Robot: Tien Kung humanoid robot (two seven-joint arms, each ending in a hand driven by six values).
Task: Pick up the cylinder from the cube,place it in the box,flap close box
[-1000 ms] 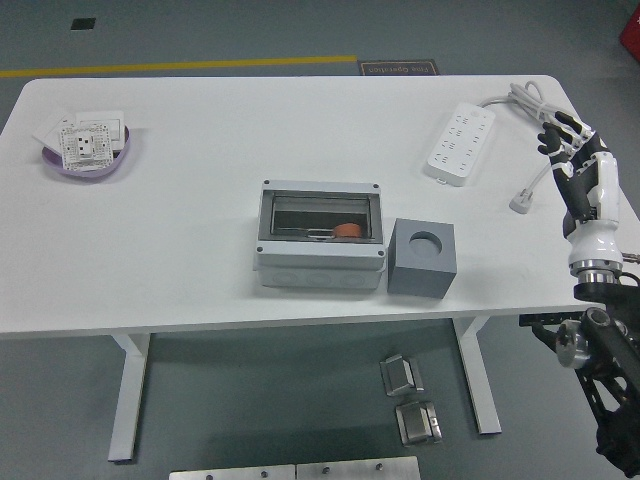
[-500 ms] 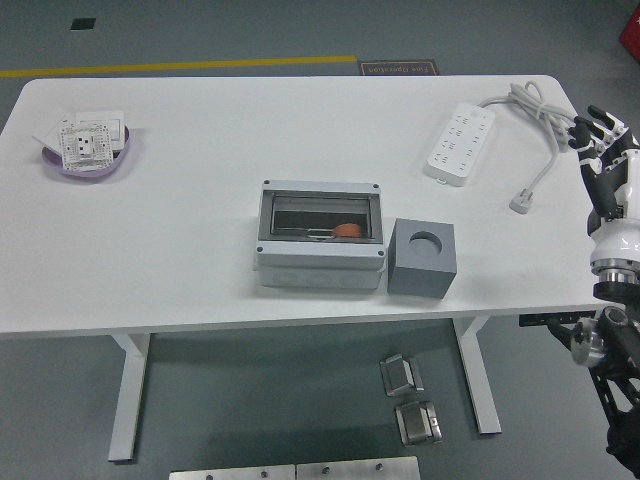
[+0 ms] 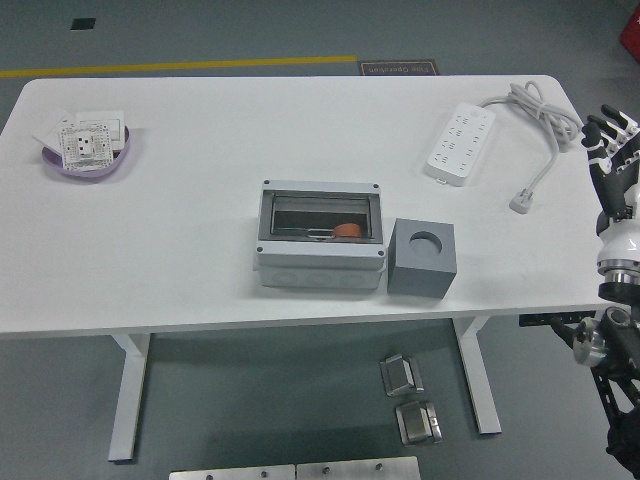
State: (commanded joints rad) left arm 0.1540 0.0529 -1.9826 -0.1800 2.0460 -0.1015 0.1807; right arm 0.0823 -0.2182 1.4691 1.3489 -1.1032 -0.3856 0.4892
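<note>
A grey box (image 3: 320, 236) with a clear flap stands at the table's middle. An orange cylinder (image 3: 347, 231) lies inside it at the right. A dark grey cube (image 3: 423, 257) with an empty round hole on top stands right of the box, touching it. My right hand (image 3: 612, 140) is off the table's right edge, fingers spread, holding nothing. My left arm is out of view.
A white power strip (image 3: 459, 141) with a coiled cable (image 3: 530, 105) and plug (image 3: 522, 203) lies at the back right. A purple bowl (image 3: 92, 158) with a white socket plate on it sits at the far left.
My right hand has drawn back to the right, from over the table's right edge to beyond it. The box, cylinder and cube have not moved.
</note>
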